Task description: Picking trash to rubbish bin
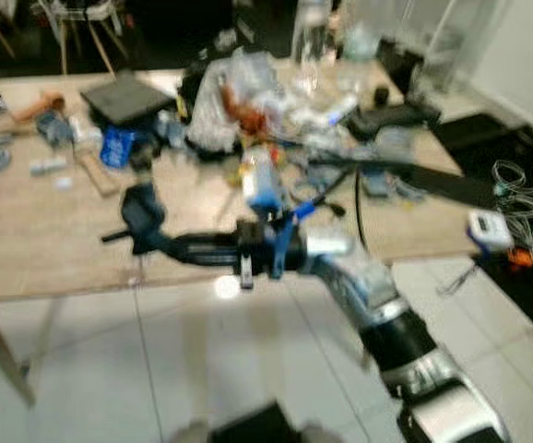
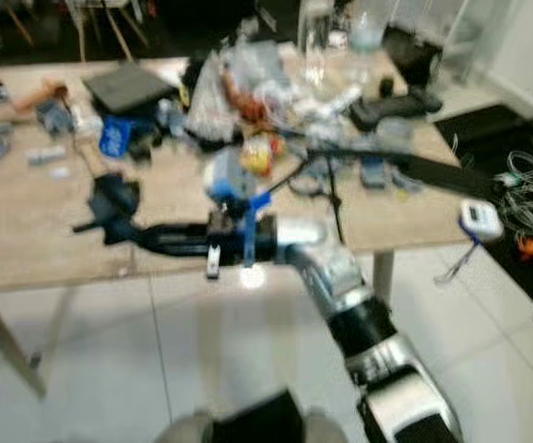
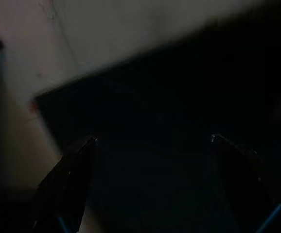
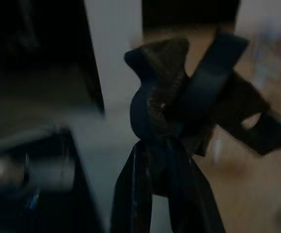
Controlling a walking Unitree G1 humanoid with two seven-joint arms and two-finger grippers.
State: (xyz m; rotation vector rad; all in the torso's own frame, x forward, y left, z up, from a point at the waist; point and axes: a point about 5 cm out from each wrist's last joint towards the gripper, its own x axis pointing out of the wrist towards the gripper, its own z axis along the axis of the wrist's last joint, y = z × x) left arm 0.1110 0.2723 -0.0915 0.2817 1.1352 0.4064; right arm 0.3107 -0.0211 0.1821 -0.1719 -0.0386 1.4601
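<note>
Right wrist view shows the right gripper (image 4: 167, 145) pinching a dark crumpled scrap (image 4: 189, 102) just over the table (image 1: 45, 240) edge, so hold that pinch firm until a bin appears; the left gripper (image 3: 150, 145) hangs spread.

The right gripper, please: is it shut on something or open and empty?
Shut on something: the right gripper holds a crumpled dark item pinched between its fingers, raised over the table's front edge.

black strap (image 1: 140, 214), light wooden table (image 1: 36, 249)
</note>
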